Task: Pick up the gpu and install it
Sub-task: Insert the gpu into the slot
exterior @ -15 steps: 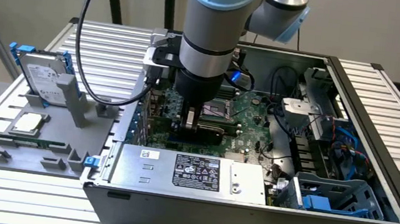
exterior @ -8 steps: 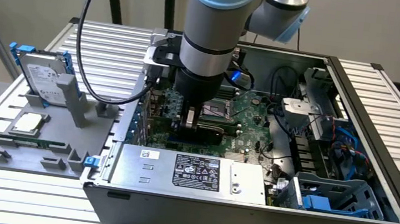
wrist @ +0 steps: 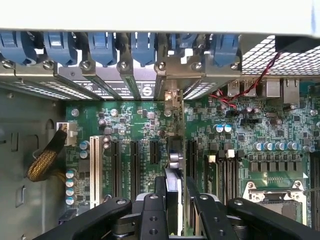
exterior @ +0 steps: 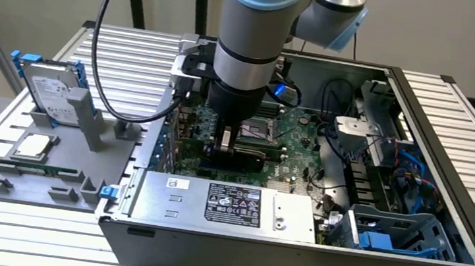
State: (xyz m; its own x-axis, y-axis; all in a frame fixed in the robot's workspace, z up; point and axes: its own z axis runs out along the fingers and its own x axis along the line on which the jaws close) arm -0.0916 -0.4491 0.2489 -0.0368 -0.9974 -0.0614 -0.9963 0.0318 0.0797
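Gripper (wrist: 172,210): closest to my wrist camera, black jointed fingers (wrist: 150,217) drawn in from both sides onto the thin edge of the gpu; I read it as clamped on the card.
Gpu (wrist: 174,165): held on edge between the fingers, running straight ahead of the gripper toward the rear wall of the case; its silver end bracket sits up among the slot covers. Whether its lower edge is fully down in the slot I cannot tell.
Gpu, exterior view (exterior: 233,151): a dark flat slab just under the gripper (exterior: 225,146), low over the board.
Motherboard (wrist: 240,125): green, crowded with round capacitors; long black expansion slots and one white slot lie to either side of the gripper, a square metal-framed CPU socket off to one side.
Slot covers (wrist: 100,82): perforated silver strips ahead of the gripper, each under a blue plastic latch.
Computer case (exterior: 450,122): open grey metal box around the gripper, seen whole from the exterior camera, with a labelled silver power supply (exterior: 225,204) on its near side.
Hard drive (exterior: 52,90): silver with blue rails, propped in a grey fixture well away from the gripper.
Worktop (exterior: 132,49): ribbed aluminium slats.
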